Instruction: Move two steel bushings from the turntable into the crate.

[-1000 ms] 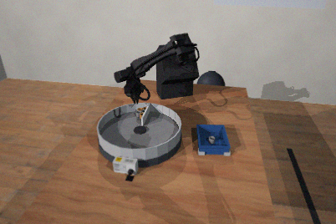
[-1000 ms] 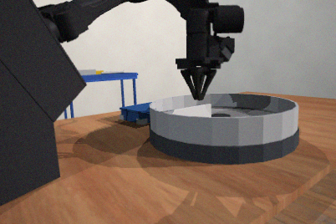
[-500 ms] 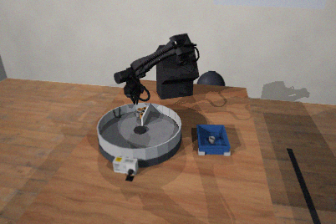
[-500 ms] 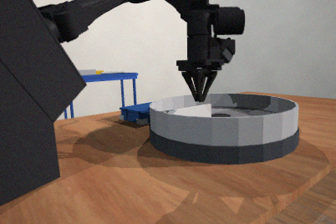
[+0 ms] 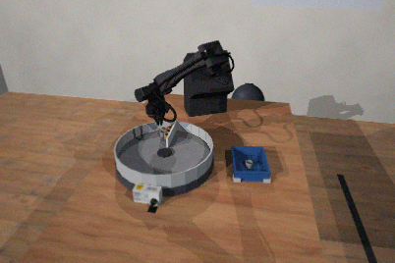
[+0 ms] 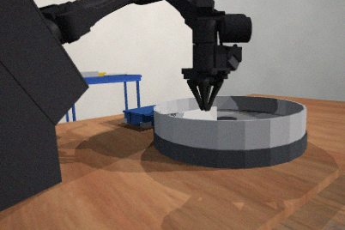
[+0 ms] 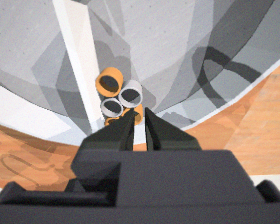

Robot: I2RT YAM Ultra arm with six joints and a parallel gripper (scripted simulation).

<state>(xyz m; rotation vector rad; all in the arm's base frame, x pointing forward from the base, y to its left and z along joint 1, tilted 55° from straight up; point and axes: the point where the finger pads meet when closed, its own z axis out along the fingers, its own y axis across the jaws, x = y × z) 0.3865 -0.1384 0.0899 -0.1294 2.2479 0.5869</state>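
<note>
My gripper points down above the turntable, near its wall. Its fingers are almost together with only a narrow gap, and hold nothing. In the wrist view two steel bushings stand side by side, one steel bushing and another steel bushing to its left. An orange bushing is beyond them. Two more orange ones are nearer the wall, partly hidden by the fingers. One steel bushing is in the blue crate.
A white divider stands inside the turntable beside the bushings. The turntable has a raised wall all round. A small white control box sits at its front. The crate is right of the turntable in the top view.
</note>
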